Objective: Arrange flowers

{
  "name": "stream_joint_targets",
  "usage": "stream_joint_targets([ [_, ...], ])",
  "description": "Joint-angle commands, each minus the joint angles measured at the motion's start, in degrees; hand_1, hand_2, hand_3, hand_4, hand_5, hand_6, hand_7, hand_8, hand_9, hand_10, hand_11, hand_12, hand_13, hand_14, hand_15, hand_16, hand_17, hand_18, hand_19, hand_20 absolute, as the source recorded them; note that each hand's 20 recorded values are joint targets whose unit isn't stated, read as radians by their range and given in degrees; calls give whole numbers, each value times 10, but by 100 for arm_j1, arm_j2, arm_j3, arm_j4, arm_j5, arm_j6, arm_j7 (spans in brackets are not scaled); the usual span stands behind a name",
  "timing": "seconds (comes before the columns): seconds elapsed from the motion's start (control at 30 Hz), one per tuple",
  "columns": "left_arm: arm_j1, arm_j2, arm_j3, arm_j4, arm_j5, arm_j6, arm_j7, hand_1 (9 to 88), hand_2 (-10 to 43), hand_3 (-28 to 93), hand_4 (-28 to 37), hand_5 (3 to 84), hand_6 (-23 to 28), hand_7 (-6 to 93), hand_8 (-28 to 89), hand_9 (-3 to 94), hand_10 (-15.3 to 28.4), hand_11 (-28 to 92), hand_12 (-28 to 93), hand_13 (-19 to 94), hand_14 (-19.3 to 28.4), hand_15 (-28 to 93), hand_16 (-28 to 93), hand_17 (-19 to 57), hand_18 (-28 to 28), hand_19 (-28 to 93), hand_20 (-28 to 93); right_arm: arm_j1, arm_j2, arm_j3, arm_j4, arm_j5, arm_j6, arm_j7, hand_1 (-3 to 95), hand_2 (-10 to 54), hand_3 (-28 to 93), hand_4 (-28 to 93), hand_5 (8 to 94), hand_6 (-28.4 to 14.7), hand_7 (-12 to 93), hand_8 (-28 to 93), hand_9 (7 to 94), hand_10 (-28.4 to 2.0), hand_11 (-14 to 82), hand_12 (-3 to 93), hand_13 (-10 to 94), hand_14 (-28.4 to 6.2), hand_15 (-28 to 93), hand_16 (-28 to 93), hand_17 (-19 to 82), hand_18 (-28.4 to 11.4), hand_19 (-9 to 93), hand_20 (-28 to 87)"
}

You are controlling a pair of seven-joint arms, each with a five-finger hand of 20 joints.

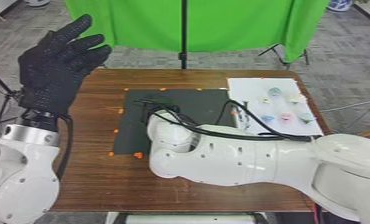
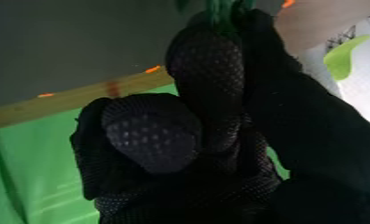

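Green stems [image 2: 222,19] are pinched in the right robot hand [image 1: 166,111], its black-gloved fingers closed in on them. They are above the dark mat [image 1: 130,142], toward its far-left part; whether they touch it, I cannot tell. Beside the mat, on the right, lies a white sheet [image 1: 245,89] with small pastel flowers [image 1: 285,117] spread over it, pink, blue and pale green among them. The mat and the sheet both lie on the brown wooden counter [image 1: 93,187], with orange marks [image 1: 138,155] around their edges. The white right arm [image 1: 244,162] reaches across from the right, black cables [image 1: 230,134] running along it. The left robot hand [image 1: 53,70] is raised by the counter's left edge, open and holding nothing, its fingers extended. Beyond the counter hangs a green cloth [image 1: 235,25], a black pole [image 1: 183,35] upright before it.
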Motion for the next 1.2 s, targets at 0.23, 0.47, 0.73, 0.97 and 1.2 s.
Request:
stream_joint_targets([
  [0.23, 28, 191, -45, -40, -83, -15, 237, 210, 85, 771, -258, 363, 102, 151, -95, 334, 216, 278, 116, 247, 284, 487, -87, -69, 284, 655, -94, 258, -141, -25, 72, 345, -250, 64, 442, -95, 689, -282, 814, -32, 222, 31, 881, -119, 450, 222, 854, -67, 688, 210, 569, -189, 932, 444],
  [0.47, 99, 216, -28, -28, -132, 18, 367, 211, 86, 770, -257, 363, 102, 152, -94, 334, 217, 279, 116, 247, 284, 488, -88, -69, 284, 658, -101, 256, -18, -91, -57, 299, -349, -141, 422, -95, 701, -278, 788, -34, 200, -6, 866, -124, 445, 221, 838, -73, 688, 206, 551, -192, 932, 423],
  [0.73, 168, 213, -46, -35, -155, 51, 401, 211, 87, 770, -257, 364, 103, 153, -96, 334, 217, 281, 116, 248, 284, 489, -88, -69, 284, 659, -106, 320, 107, -172, -332, 210, -305, -720, 401, -95, 730, -254, 634, -27, 143, -122, 807, -136, 451, 211, 789, -81, 705, 195, 507, -193, 932, 390],
  [0.97, 129, 231, -8, -21, -178, 53, 487, 211, 87, 771, -257, 365, 104, 154, -96, 335, 216, 284, 115, 250, 284, 491, -89, -69, 284, 660, -109, 258, 201, 48, -365, 550, -1107, -1330, 394, -78, 740, -255, 553, 5, 132, -122, 783, -140, 447, 207, 765, -85, 713, 192, 485, -193, 932, 372],
  [1.2, 239, 257, -61, -29, -225, 72, 598, 212, 88, 771, -257, 365, 104, 155, -96, 335, 217, 285, 115, 250, 284, 492, -90, -70, 284, 661, -113, 81, 155, 345, -278, 697, -2066, -1235, 371, -58, 742, -257, 532, 18, 133, -127, 772, -143, 439, 204, 749, -92, 720, 188, 470, -198, 932, 366],
])
